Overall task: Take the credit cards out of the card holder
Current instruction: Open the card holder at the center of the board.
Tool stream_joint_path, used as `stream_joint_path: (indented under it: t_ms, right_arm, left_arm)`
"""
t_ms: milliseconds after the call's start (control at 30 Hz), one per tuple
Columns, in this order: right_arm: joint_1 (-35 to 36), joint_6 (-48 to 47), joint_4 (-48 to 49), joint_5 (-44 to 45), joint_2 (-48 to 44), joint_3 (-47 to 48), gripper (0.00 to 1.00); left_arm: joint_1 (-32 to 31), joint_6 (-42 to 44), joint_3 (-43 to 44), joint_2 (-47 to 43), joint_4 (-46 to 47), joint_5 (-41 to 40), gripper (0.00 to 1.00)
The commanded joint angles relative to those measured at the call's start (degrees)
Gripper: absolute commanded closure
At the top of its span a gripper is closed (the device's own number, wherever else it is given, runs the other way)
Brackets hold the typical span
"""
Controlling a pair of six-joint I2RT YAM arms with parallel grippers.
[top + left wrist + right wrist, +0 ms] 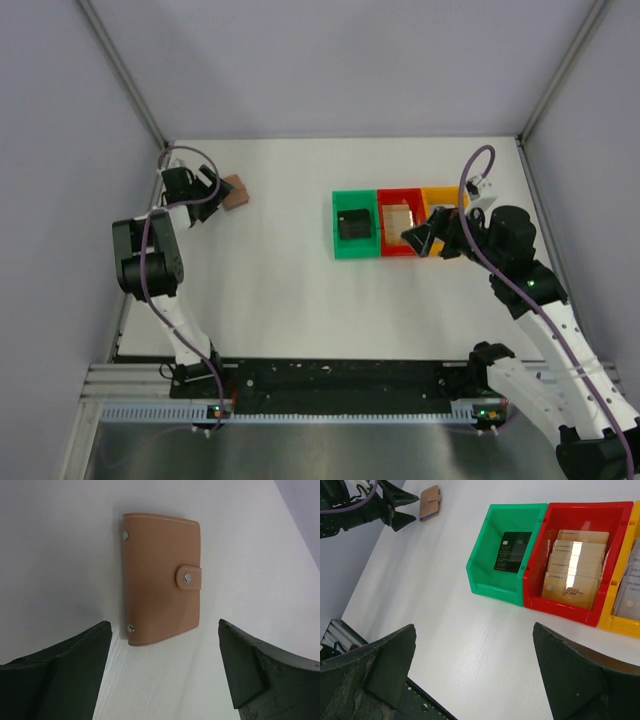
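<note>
Jaws wide apart, empty, on left gripper (165, 630), just short of tan leather snap-tab card holder (161, 577); same on right gripper (474, 630), well apart from holder | holder flat on white table (60, 555), snapped shut, credit cards unseen inside | risk: may shove holder away if closed short; may fail popping fastened tab one-handed

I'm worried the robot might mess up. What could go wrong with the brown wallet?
The card holder lies flat and snapped shut by its tab, so the open left gripper might only push it across the smooth table. Tugging with the tab fastened might just drag it.
</note>
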Motion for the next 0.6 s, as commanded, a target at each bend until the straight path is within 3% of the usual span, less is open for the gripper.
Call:
stream_joint_path:
  t_ms: [0,167,467,567]
  right_arm:
    - [0.5,-1.6,2.4,-0.1,-0.8,-0.5,0.02]
    - [0.6,-2.0,2.5,0.0,-0.2,0.2,0.01]
    - [0.6,-2.3,2.6,0.7,-0.1,0.3,0.02]
    - [0.5,-2.4,2.5,0.8,-0.3,0.3,0.01]
  left_arm:
    - [1.3,0.3,6.3,5.5,-0.3,4.3,0.10]
    - [2.8,-3.0,8.1,9.9,1.0,8.4,0.19]
    - [3.1,-3.7,13.2,14.4,-4.8,11.2,0.39]
    - [3.0,-3.8,14.3,15.3,-6.3,11.3,0.53]
